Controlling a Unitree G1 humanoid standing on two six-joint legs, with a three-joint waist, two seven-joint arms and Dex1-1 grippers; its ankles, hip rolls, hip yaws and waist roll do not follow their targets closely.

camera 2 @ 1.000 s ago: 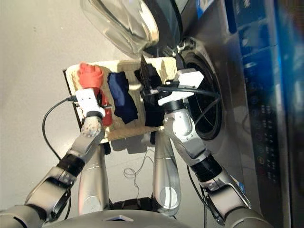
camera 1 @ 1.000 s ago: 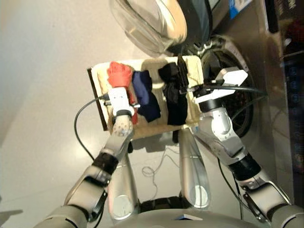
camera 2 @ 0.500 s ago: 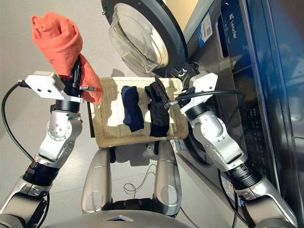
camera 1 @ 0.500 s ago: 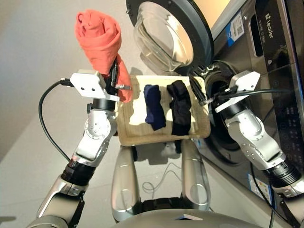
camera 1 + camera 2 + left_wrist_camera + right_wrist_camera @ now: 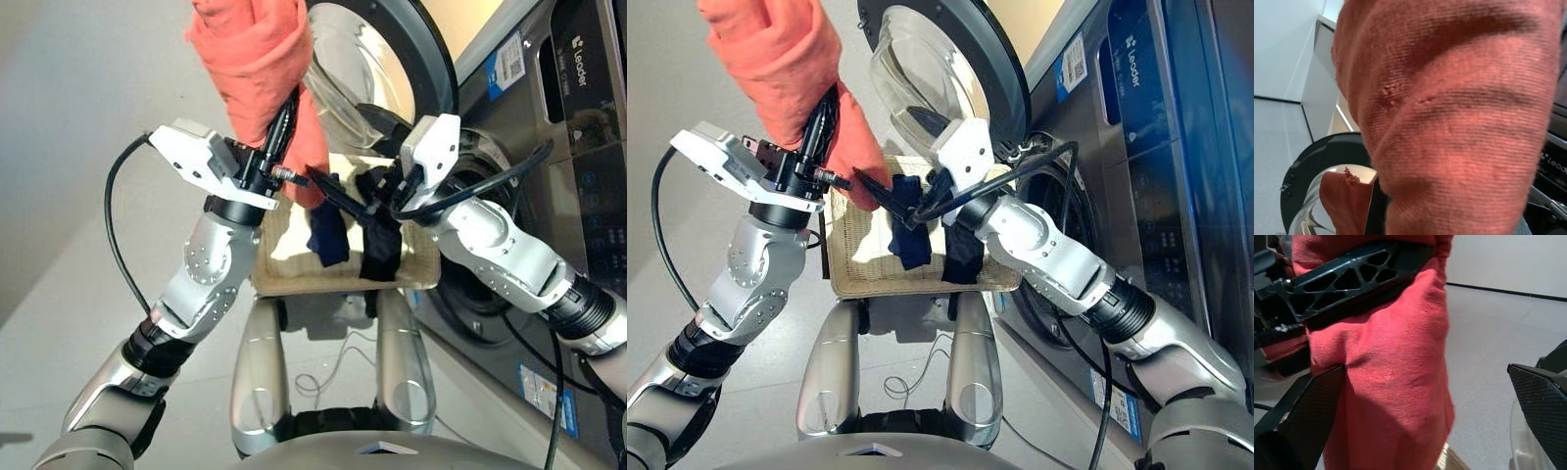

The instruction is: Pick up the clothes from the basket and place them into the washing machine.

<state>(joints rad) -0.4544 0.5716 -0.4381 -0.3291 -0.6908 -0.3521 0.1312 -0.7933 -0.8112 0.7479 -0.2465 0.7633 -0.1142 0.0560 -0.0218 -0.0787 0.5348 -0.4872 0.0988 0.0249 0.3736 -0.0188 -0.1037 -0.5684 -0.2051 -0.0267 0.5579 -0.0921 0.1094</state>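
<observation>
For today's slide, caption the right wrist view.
Open right gripper reaching for the coral-red garment clamped in the left gripper.

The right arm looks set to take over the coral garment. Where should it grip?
A guess: on the loose tail of the coral garment hanging below the left end effector, coming side-on. The open right end effector already straddles that tail, and the bulky roll above is too thick.

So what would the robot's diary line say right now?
left gripper: holds coral-red garment up | right gripper: open beside it | navy garment, black garment: in basket
</observation>
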